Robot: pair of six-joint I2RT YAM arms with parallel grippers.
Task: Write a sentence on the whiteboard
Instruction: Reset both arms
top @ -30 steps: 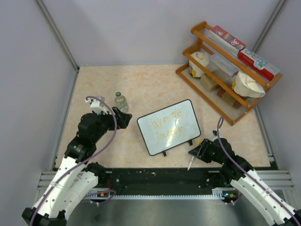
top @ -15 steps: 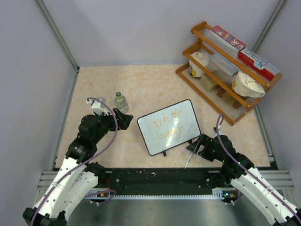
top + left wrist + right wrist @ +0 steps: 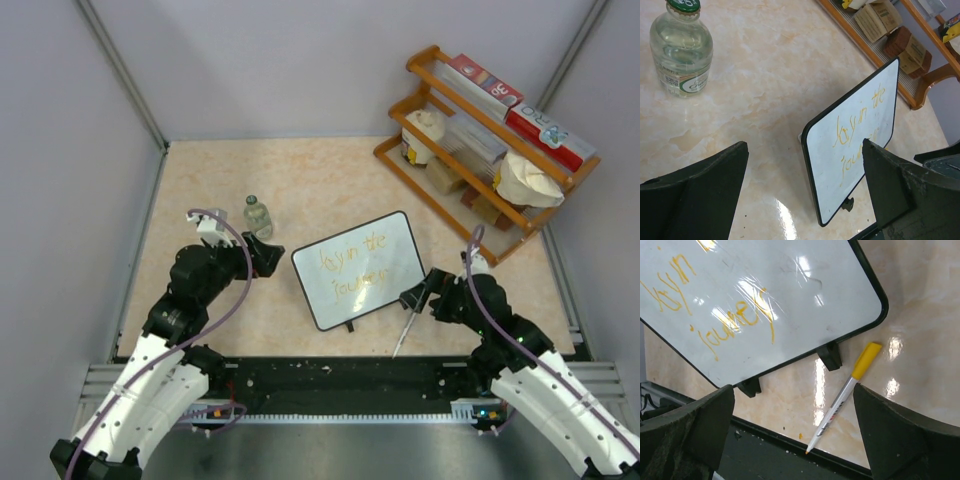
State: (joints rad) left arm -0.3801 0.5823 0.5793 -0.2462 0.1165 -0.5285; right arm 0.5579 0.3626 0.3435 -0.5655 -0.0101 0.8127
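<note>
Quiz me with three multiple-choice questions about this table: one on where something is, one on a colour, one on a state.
1. Where is the pen?
A) lying on the table by the whiteboard's feet
B) on top of the whiteboard
C) on the floor

2. What colour is the writing?
A) blue
B) orange
C) black

3. How is the bottle?
A) tipped over
B) uncapped
C) upright, capped

Answers:
1 A, it lies loose on the table next to the whiteboard's feet.
2 B, both lines of writing are orange.
3 C, it stands with its green cap on.
</note>
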